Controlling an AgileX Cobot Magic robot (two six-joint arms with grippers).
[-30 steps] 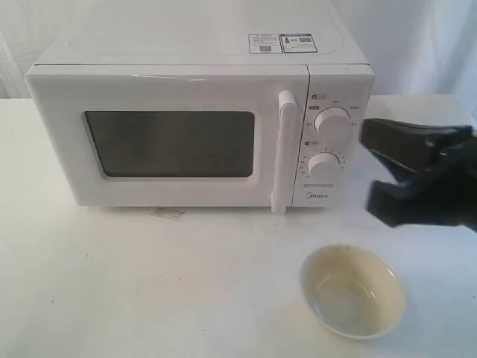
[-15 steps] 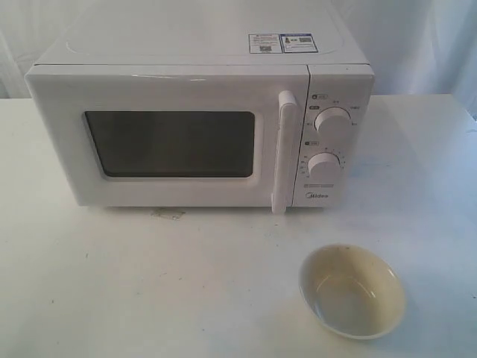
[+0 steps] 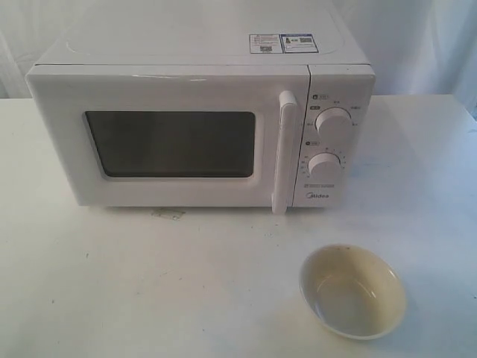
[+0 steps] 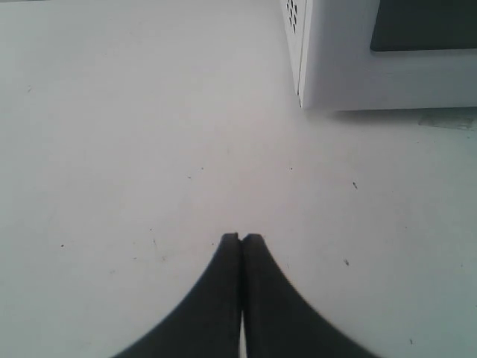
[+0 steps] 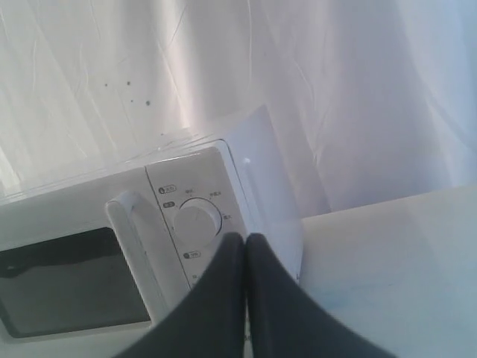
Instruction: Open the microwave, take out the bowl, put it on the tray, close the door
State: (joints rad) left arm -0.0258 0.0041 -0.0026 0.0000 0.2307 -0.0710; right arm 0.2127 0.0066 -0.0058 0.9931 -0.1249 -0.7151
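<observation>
The white microwave stands at the back of the table, its door shut flat, bar handle upright beside the two knobs. The cream bowl sits on the bare table in front of the control panel, upright and empty. No tray shows in any view. Neither arm appears in the exterior view. My left gripper is shut on nothing, low over the table off the microwave's left front corner. My right gripper is shut and empty, out to the right of the microwave, facing its panel.
A white curtain hangs behind the table. A small stain marks the tabletop under the microwave's front edge. The table's right part runs past the microwave's side.
One second ago my right gripper stood open at the exterior view's right edge, by the knobs. It has since left that view and is shut. Microwave and bowl have not moved.
</observation>
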